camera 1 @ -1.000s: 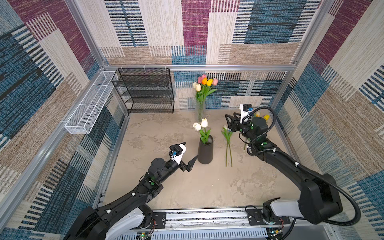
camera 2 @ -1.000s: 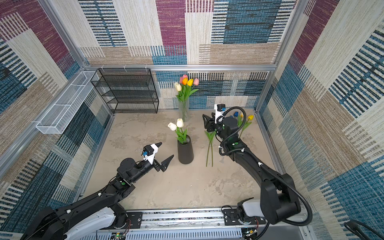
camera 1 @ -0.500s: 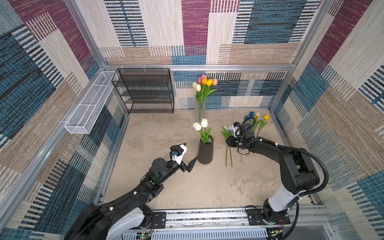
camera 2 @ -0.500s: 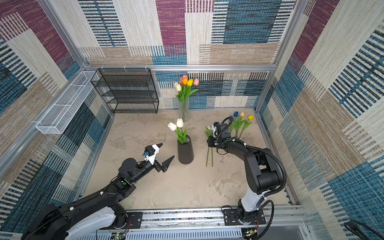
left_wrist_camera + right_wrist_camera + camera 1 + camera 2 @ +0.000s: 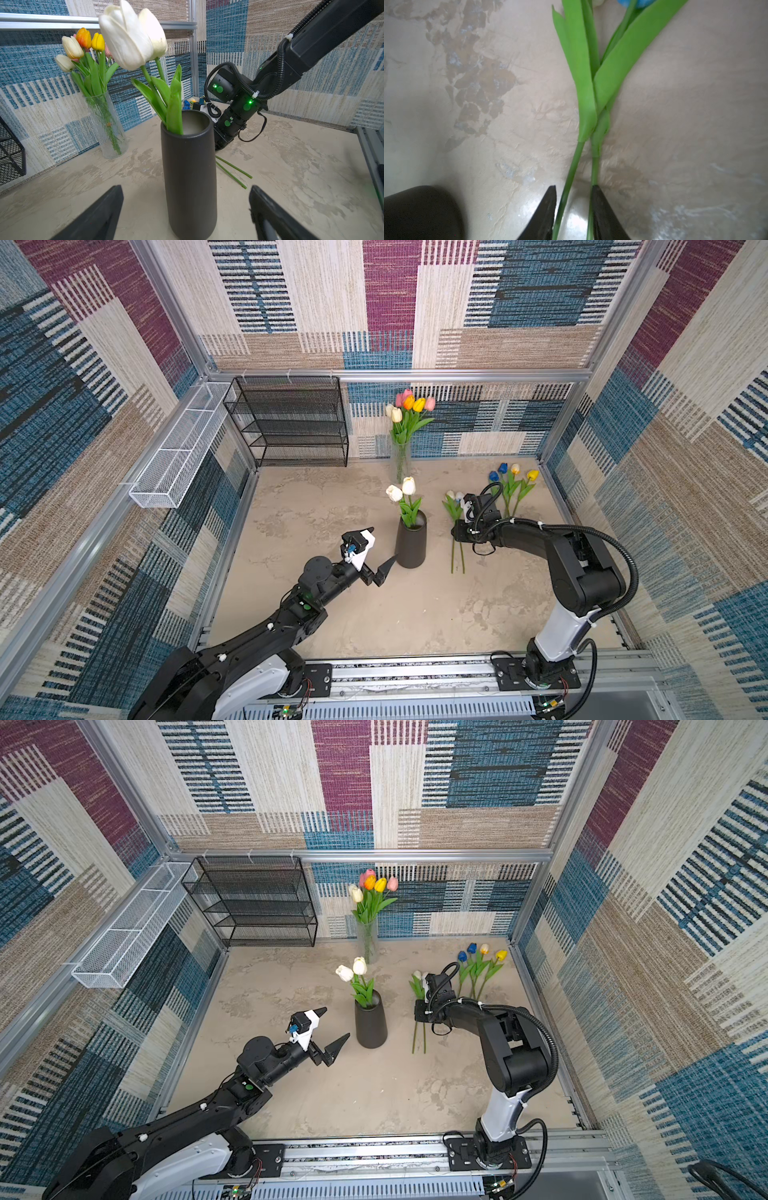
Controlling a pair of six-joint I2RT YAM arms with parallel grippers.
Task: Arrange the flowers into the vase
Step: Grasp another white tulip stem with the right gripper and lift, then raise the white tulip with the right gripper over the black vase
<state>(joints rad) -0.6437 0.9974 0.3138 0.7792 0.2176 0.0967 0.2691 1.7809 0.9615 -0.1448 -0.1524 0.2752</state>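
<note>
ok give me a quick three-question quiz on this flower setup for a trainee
1. How many white tulips stand in the black cylindrical vase?
2. True or false: the left gripper's jaws stand open, facing that vase.
3. The right gripper's jaws straddle: A) two thin green stems lying on the table, B) a yellow tulip head, C) a clear glass vase.
Key: 1 two; 2 true; 3 A.

Non-task items: black wire shelf rack (image 5: 291,423) at the back wall, left of centre, shelves bare. White mesh basket (image 5: 178,456) hung on the left frame rail (image 5: 83,539). Mottled beige surface (image 5: 324,497). Patchwork woven fabric (image 5: 390,290) covers all walls.
</note>
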